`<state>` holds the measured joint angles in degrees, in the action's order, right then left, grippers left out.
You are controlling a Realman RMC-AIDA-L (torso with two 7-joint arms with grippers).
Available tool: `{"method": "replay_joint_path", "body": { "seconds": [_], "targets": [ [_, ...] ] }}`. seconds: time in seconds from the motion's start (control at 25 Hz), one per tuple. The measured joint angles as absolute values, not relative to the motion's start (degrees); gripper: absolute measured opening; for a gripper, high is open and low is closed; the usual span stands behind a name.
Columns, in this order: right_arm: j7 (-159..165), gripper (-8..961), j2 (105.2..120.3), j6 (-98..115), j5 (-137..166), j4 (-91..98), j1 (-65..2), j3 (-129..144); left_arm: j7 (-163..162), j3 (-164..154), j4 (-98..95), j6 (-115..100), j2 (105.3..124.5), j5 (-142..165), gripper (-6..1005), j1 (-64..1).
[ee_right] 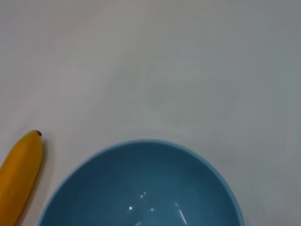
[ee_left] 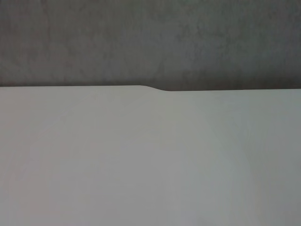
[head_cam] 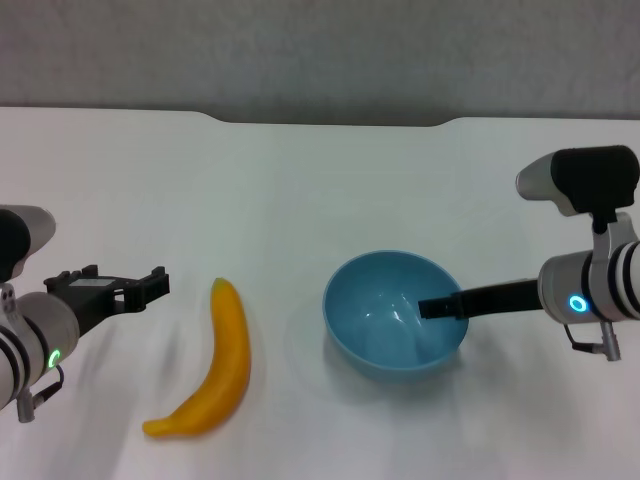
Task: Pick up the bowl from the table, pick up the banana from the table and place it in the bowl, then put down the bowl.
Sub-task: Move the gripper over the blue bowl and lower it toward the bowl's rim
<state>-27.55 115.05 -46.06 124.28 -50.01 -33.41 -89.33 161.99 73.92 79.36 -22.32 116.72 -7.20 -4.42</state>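
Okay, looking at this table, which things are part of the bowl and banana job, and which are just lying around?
Part of the job:
bowl, on the table, with the right gripper reaching over its rim
banana, lying left of the bowl
left gripper, open, beside the banana

Just lying about:
nothing else shows on the table

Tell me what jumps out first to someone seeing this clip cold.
The light blue bowl right of centre on the white table draws the eye, with the right gripper reaching over its rim, one dark finger inside. Left of the bowl, apart from it, lies the yellow banana. The left gripper hovers open just left of the banana.
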Motion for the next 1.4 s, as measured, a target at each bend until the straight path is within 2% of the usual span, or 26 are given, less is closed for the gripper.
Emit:
{"method": "replay_joint_path", "body": {
  "seconds": [1.4],
  "targets": [
    [-29.4,797,115.23,-37.1,120.4,-43.8,-34.9,-81.5,162.0,73.7,79.5,-22.3,116.81,-7.5,893,-5.0]
  ]
}}
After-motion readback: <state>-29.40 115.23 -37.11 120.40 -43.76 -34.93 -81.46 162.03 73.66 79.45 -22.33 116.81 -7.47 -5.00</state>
